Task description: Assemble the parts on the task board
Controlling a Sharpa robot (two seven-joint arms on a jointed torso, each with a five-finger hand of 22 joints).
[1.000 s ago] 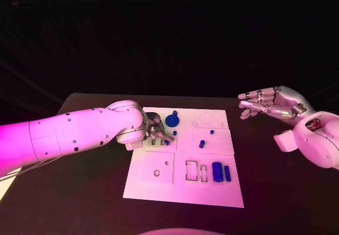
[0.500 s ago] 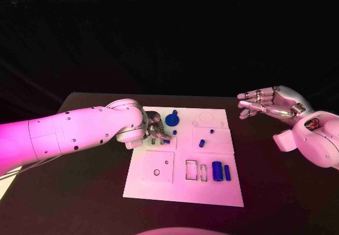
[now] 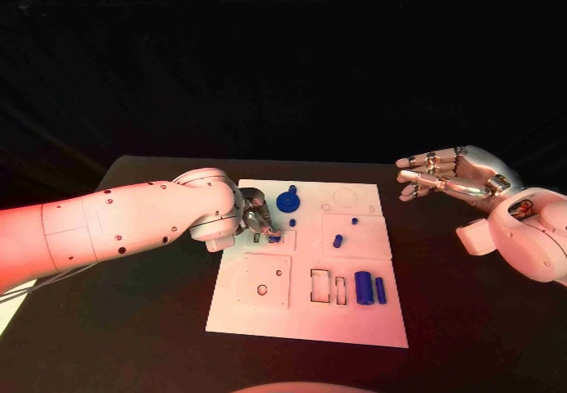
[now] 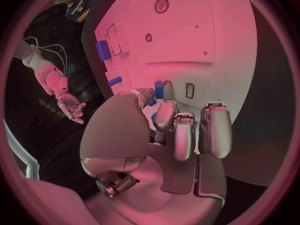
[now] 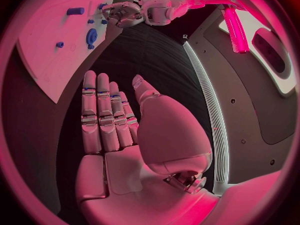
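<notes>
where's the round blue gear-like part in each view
Head view: the round blue gear-like part stands near the white task board's far edge, beside the left robot hand.
Left wrist view: not identifiable; hidden or blocked by the fingers.
Right wrist view: on the board, near the left robot hand, at.
Shared landmark: the white board.

A: Head cam posn?
B: High, looking down and fwd over the black table; task board centred, both arms entering from the sides. Mid-range.
A: Left wrist cam?
B: Behind the left hand, facing along its fingers, very close to the board. Fisheye.
A: Right wrist?
B: Behind the right hand, off the board's edge, farther back; board at the rim.
A: Overlap?
B: All three share the board. Right wrist cam also catches the left hand; left wrist cam catches the right hand.
</notes>
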